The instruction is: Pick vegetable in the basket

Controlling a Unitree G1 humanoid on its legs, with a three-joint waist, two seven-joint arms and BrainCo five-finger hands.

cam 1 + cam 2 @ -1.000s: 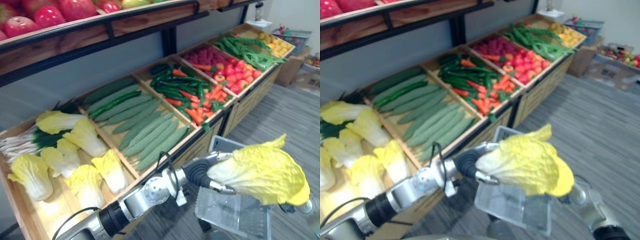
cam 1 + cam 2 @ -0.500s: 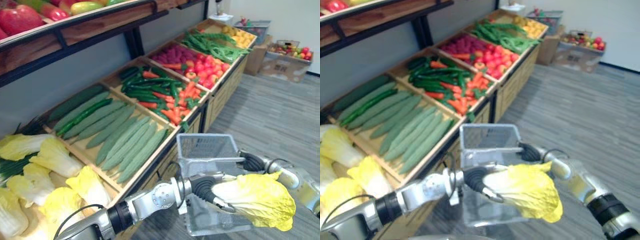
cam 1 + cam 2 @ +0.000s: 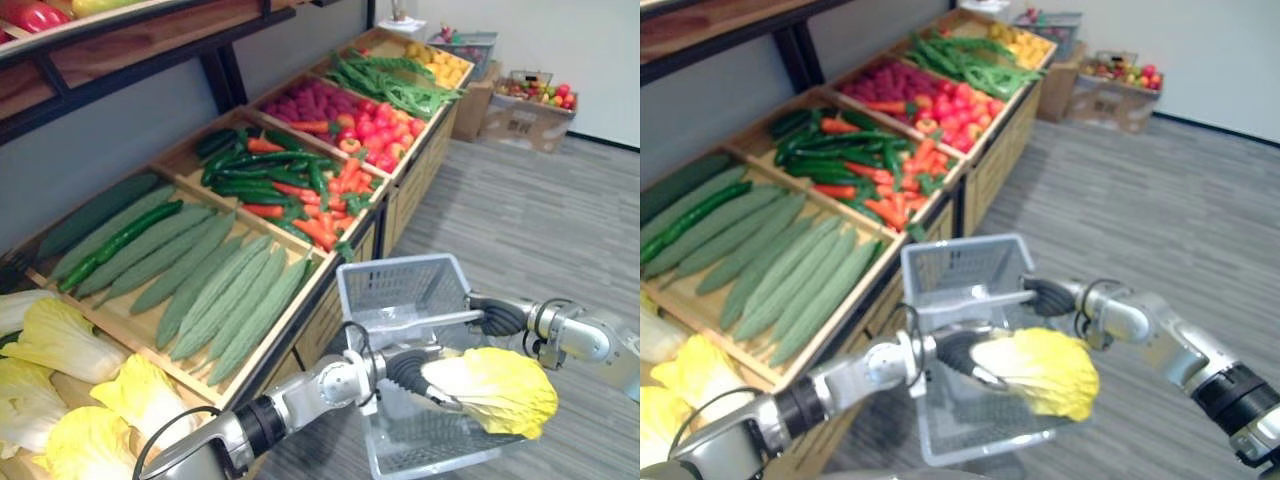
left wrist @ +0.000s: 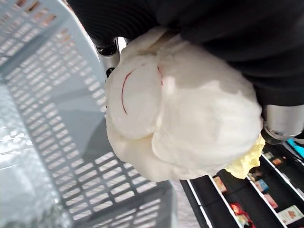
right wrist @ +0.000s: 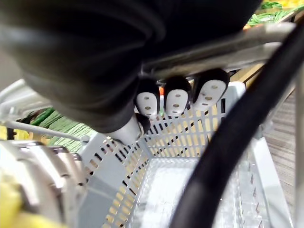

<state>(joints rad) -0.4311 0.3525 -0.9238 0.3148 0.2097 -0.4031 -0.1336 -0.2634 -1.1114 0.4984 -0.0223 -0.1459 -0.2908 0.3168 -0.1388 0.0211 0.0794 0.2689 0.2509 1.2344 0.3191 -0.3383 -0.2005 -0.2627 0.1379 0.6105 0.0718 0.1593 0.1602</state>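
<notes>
Lowering since a second ago, left hand [image 3: 408, 372], fingers curled round the pale stem of the yellow leafy cabbage [image 3: 495, 388], now holds it over the open grey perforated plastic basket [image 3: 400, 285], whose metal handle [image 3: 430, 320] right hand [image 3: 497, 316] grips; release probably next.

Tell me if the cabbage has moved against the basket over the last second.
Yes. The napa cabbage in the left robot hand has dropped toward the grey basket, which it hid more of before.
</notes>
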